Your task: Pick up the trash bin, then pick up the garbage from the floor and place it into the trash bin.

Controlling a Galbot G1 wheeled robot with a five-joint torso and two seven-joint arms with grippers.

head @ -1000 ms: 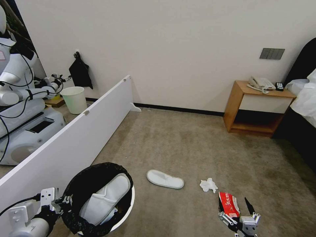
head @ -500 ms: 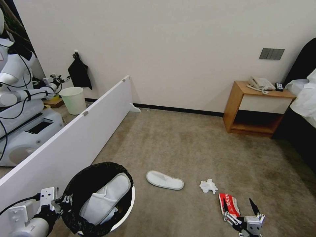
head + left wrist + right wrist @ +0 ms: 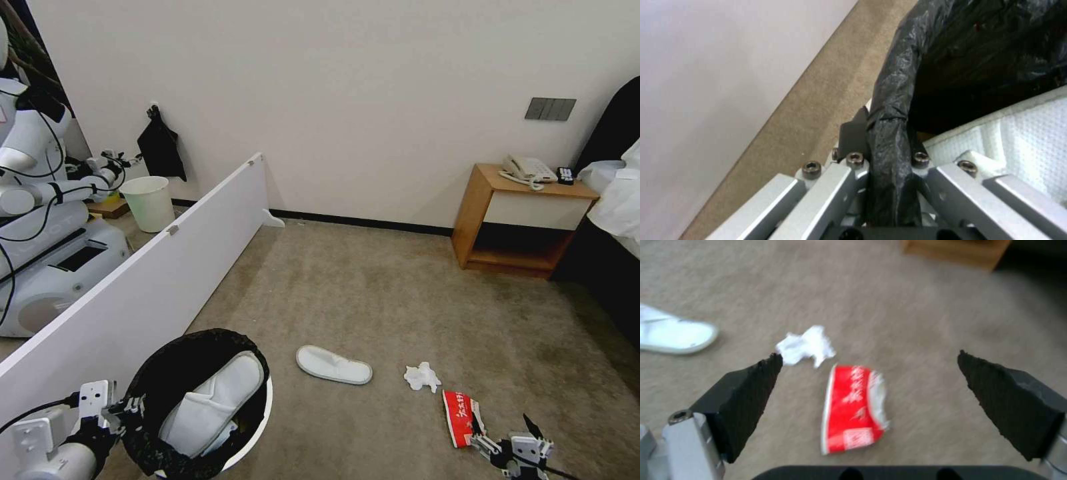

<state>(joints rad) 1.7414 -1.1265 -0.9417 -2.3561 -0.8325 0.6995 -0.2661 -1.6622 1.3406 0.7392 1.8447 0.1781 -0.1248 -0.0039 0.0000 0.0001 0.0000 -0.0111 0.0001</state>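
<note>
The round white plastic trash bin (image 3: 257,427), lined with a crinkled black bag folded over its rim, hangs at the lower left of the head view. The left gripper (image 3: 889,166) has its fingers clamped on the bag-wrapped rim. One quilted white slipper (image 3: 210,403) already lies inside.

On the beige short-pile carpet (image 3: 373,293) lie a second flat white slipper (image 3: 333,365), a crumpled white tissue (image 3: 422,376) and, near it, a glossy red-and-white packet (image 3: 461,417). The right gripper (image 3: 871,396) hovers over the packet with its wedge-shaped black fingers (image 3: 746,396) spread wide and holding nothing.

The packet looks thin, slick and nearly flat, so the fingertips may slide over it or push it along the pile instead of getting under an edge. The tissue sits close enough to be caught in the same pinch. The bin hangs by a pinch on thin film over plastic; a slip there could tilt it and spill the slipper.
</note>
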